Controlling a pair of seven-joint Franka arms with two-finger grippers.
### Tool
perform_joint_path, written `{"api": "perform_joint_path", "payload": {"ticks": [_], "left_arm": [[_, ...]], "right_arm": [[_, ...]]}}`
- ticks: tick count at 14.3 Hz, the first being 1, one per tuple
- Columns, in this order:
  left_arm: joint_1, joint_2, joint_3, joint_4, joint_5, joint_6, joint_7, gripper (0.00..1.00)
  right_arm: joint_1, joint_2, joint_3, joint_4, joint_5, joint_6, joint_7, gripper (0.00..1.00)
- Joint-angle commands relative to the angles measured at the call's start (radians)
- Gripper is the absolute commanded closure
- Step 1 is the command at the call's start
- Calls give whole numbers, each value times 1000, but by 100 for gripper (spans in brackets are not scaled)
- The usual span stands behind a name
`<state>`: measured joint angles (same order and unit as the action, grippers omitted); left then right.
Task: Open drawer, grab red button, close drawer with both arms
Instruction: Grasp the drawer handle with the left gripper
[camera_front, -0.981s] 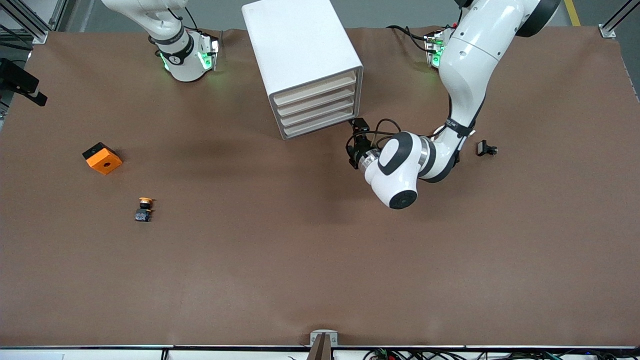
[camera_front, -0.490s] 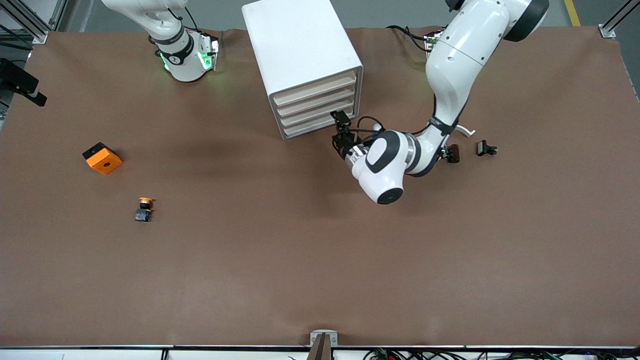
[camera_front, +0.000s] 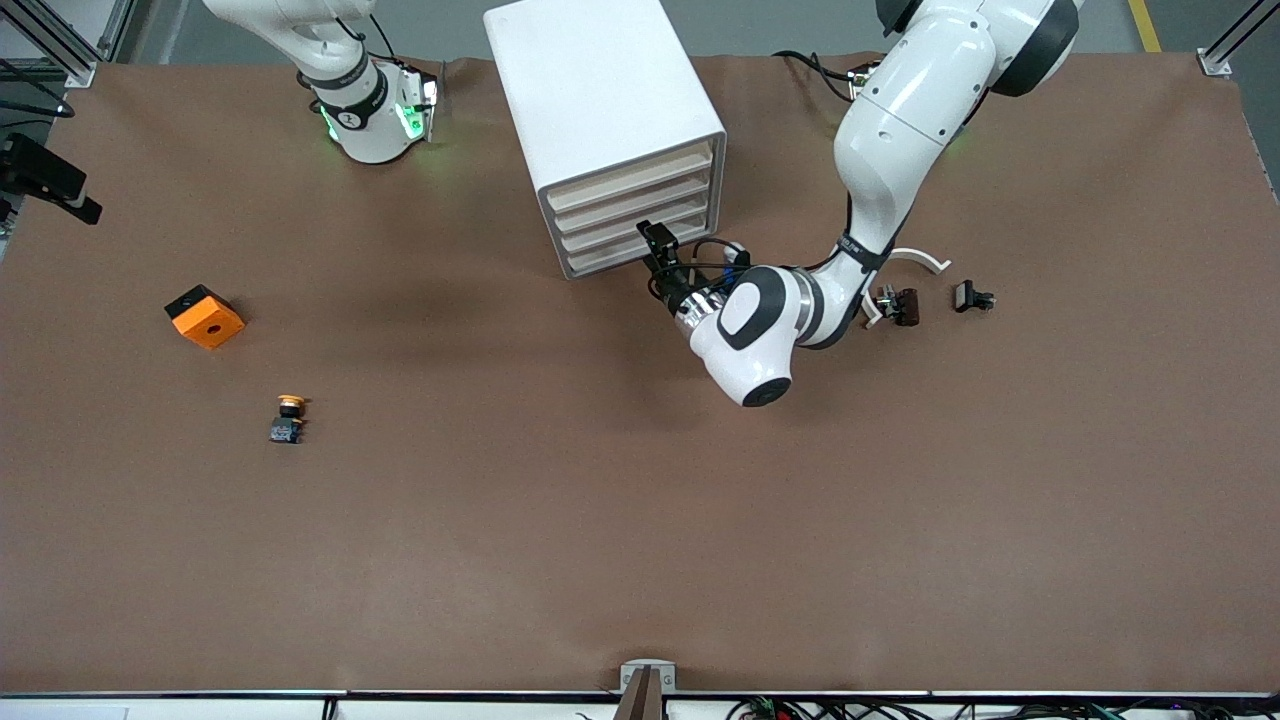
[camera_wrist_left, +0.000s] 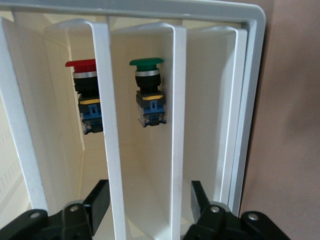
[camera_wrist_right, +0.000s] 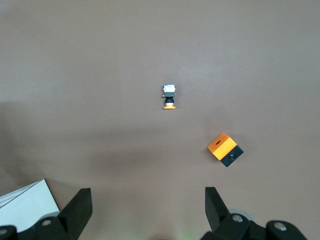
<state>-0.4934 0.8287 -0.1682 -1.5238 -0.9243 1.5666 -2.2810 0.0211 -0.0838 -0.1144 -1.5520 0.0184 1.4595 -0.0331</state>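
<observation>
The drawer (camera_wrist_left: 112, 150), not yet pulled from the white cabinet (camera_front: 600, 90), sat between the parted fingers of the left claw (camera_wrist_left: 148, 197), probably for gripping its front, the button (camera_wrist_left: 82, 75) was inside, and the right claw (camera_wrist_right: 145, 200) waited wide open.

Smooth white plastic-looking cabinet (camera_front: 600, 90), matt cream drawer (camera_front: 630, 222) fronts, matt brown table (camera_front: 640, 520) covering, glossy red button (camera_wrist_left: 82, 64) cap

One cabinet (camera_front: 610, 120) with four drawers (camera_front: 628, 208) was up; three push buttons, red (camera_wrist_left: 86, 95), green (camera_wrist_left: 148, 90), orange (camera_front: 288, 417); one orange cube (camera_front: 204, 316); two arms
</observation>
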Motion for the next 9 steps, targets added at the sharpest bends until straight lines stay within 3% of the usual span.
{"api": "perform_joint_path", "payload": {"ticks": [1,9], "left_arm": [[-14,7,4,20,-18,-14,-41,33],[-60,12,3,20,-34,-96,-133,41]], "right_arm": [[2,58,-2,35,15,1,1,0],[5,162,-1,52,3,4,-1,0]]}}
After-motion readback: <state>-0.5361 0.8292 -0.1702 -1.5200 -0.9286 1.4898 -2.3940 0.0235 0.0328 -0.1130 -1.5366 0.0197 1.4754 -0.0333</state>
